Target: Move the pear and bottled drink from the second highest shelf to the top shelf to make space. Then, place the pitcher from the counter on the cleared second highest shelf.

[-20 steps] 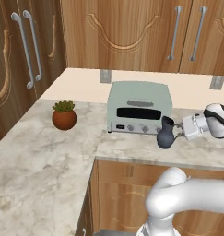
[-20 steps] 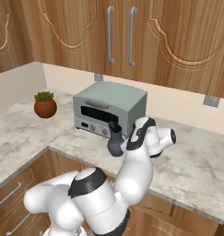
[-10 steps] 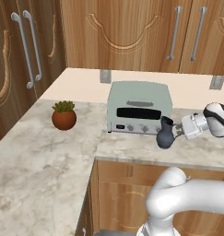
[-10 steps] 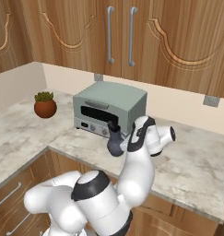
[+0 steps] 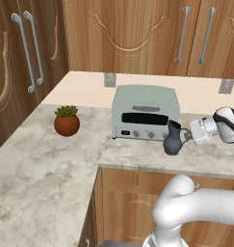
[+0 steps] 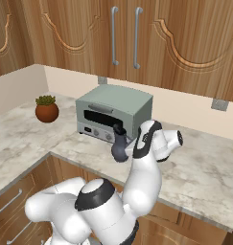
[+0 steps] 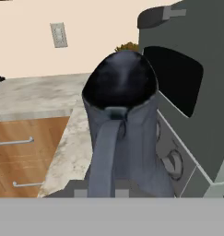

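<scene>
1. A dark slate-gray pitcher is standing upright on the beige marbled counter, just in front of the right front corner of a pale green toaster oven.
2. The white arm is reaching in level from the side of the pitcher away from the toaster oven's middle, and the gripper is sitting at the pitcher's looped handle.
3. In the hand view the pitcher is looming very close, its handle running down toward the camera and the toaster oven's glass door rising just beside it.
4. The fingertips are hidden at the bottom of that view, so I cannot tell whether the fingers are apart or already pressing on the handle.
5. A small potted plant is sitting on the counter well to the far side of the toaster oven from the pitcher.
6. Judging by this, the pitcher step is the one in hand: the robot is working on grasping it at the handle.
7. The next move is likely calling for a firm hold on the handle, then a straight lift clear of the toaster oven, keeping the pitcher upright before carrying it to the second highest shelf.
</scene>
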Robot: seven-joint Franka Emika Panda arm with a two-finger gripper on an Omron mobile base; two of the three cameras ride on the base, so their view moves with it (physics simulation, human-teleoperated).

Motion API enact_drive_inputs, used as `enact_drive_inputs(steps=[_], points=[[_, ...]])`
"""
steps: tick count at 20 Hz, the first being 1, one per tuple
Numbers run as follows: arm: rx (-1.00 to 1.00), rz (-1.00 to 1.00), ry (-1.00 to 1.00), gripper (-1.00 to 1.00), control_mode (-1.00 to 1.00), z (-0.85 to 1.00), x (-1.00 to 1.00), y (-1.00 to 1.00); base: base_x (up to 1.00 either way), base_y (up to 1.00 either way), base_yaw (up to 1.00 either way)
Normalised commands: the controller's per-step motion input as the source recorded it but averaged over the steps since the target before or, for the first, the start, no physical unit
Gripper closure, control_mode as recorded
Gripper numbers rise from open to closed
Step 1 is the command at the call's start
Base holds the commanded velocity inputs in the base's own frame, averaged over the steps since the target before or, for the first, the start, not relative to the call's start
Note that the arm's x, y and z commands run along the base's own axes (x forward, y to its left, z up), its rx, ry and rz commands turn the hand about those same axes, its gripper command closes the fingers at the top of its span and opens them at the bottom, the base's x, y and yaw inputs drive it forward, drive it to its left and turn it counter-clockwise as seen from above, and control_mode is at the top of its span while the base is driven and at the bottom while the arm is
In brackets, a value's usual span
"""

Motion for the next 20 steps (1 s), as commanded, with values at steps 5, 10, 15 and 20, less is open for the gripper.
enact_drive_inputs(steps=[5,10,15,20], points=[[0.0,-0.03,-0.13,1.0,-1.0,0.28,-0.25,0.62,0.0,0.0,0.0],[0.0,-0.17,-0.15,1.0,-1.0,0.41,-0.47,0.86,0.0,0.0,0.0],[-0.03,-0.25,-0.1,1.0,-1.0,0.48,-0.66,0.89,0.0,0.0,0.0],[0.0,-0.4,-0.01,1.0,-1.0,0.47,-0.85,0.57,0.0,0.0,0.0]])
